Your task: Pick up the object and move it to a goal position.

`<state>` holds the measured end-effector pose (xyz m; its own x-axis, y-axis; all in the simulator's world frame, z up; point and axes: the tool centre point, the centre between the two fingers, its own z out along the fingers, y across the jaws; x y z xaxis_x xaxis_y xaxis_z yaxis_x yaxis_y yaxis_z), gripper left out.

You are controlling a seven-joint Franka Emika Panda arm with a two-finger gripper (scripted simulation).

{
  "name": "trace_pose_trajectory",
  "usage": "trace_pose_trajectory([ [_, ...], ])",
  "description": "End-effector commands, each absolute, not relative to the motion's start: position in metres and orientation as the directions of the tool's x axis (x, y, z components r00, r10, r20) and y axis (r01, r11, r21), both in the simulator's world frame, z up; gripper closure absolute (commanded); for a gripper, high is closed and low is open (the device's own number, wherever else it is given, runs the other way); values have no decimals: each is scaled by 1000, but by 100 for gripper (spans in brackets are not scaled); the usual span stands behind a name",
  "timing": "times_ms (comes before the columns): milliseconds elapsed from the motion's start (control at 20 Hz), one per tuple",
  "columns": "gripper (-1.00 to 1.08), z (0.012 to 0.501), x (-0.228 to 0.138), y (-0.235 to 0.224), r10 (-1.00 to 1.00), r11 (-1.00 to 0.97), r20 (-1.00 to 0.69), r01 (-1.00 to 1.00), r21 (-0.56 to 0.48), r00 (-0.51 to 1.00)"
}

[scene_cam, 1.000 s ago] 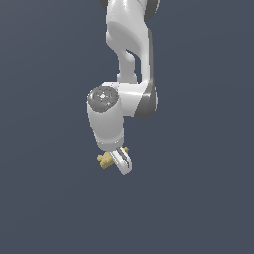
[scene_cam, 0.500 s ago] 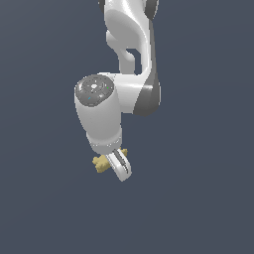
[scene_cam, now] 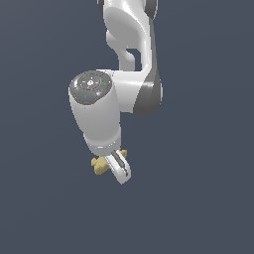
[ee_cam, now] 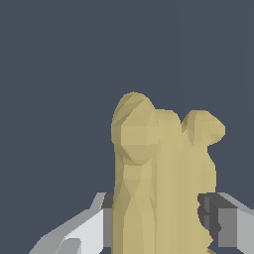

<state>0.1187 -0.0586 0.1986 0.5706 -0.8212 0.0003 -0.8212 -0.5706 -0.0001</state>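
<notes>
Flat slate-blue background fills both views, and I can make out no surface or edge anywhere beneath the arm. From the exterior view I see the white arm reaching down from the top, its wrist bent so that the hand points downward. My wrist view shows the hand clamped on the object: a pale finger presses against one side and a grey pad against the other, with the gap between them no wider than the block itself. That tan-yellow piece runs out past the fingertips and ends in rounded knobs. From outside, it pokes out toward the exterior view's left of the finger.
</notes>
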Motion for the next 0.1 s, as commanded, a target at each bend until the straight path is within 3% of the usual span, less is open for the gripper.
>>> trace_pose_trajectory([
  [0, 108, 198, 119, -58, -821, -571, 0, -821, 0, 571],
  [50, 108, 198, 119, -58, -821, -571, 0, -821, 0, 571],
])
